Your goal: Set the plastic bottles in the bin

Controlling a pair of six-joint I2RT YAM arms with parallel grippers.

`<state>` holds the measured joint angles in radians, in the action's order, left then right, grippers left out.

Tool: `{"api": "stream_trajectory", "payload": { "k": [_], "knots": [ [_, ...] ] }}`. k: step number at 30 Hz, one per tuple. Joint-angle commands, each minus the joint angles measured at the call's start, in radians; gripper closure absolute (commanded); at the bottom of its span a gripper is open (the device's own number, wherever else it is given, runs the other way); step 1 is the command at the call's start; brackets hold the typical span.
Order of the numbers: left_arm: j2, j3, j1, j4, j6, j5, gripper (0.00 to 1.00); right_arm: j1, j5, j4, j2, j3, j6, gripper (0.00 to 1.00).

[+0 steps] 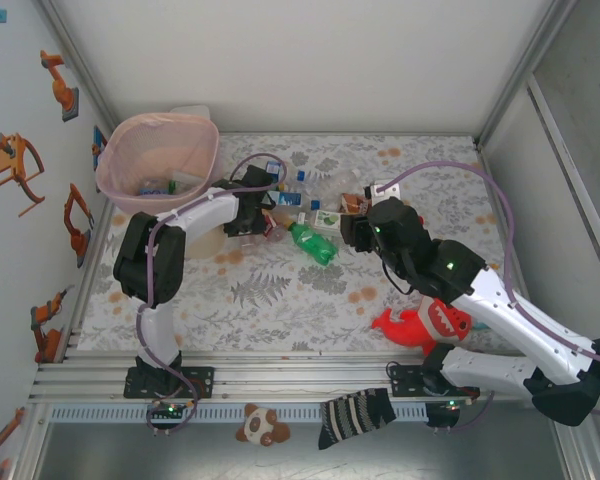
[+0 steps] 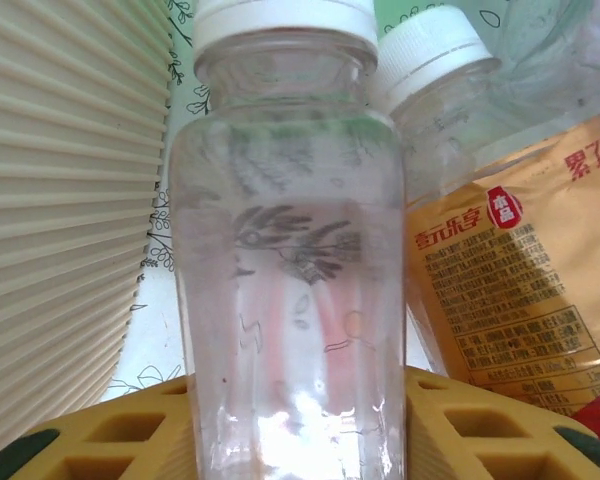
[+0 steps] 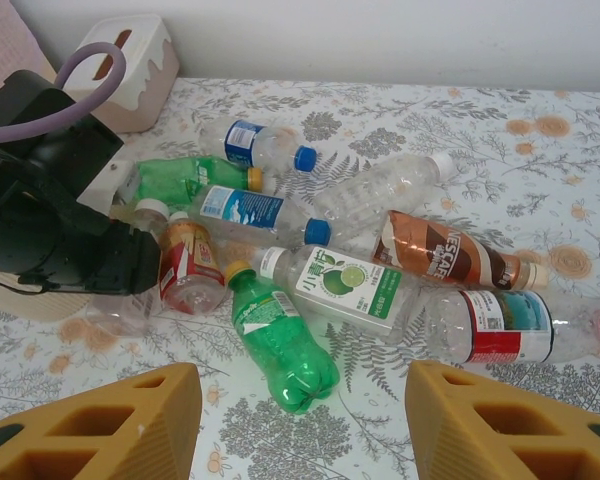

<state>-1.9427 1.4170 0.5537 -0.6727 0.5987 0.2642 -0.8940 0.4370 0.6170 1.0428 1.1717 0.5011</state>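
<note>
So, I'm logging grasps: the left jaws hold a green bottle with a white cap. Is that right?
Not quite. The bottle between the left jaws is clear, not green. The left wrist view shows the table pattern through it. The white cap is as you said.

From table [image 1: 280, 310] centre in the top view: bin [image 1: 158, 155] at 10 o'clock, bottles [image 1: 162, 186] in it; bottle pile [image 1: 315, 200] at 12; plush toy [image 1: 425, 325] at 4; left gripper [image 1: 258, 218] at the pile's 9, capped bottle [image 2: 290, 280] between its fingers; right gripper [image 1: 352, 228] at the pile's 3.
</note>
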Motion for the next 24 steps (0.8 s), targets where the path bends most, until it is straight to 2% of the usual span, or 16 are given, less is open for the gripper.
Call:
{"api": "stream_trajectory", "payload": {
  "k": [1, 15, 24],
  "knots": [
    [0.062, -0.005, -0.004, -0.006, -0.015, -0.009, 0.57, -0.005, 0.033, 0.003, -0.018, -0.003, 0.010, 0.44],
    [0.274, 0.041, 0.012, 0.001, -0.109, -0.053, 0.62, -0.006, 0.037, -0.001, -0.017, 0.004, 0.005, 0.44],
    [0.417, 0.095, 0.014, 0.090, -0.183, -0.229, 0.67, -0.005, 0.037, -0.004, -0.011, 0.008, -0.002, 0.44]
  ]
}}
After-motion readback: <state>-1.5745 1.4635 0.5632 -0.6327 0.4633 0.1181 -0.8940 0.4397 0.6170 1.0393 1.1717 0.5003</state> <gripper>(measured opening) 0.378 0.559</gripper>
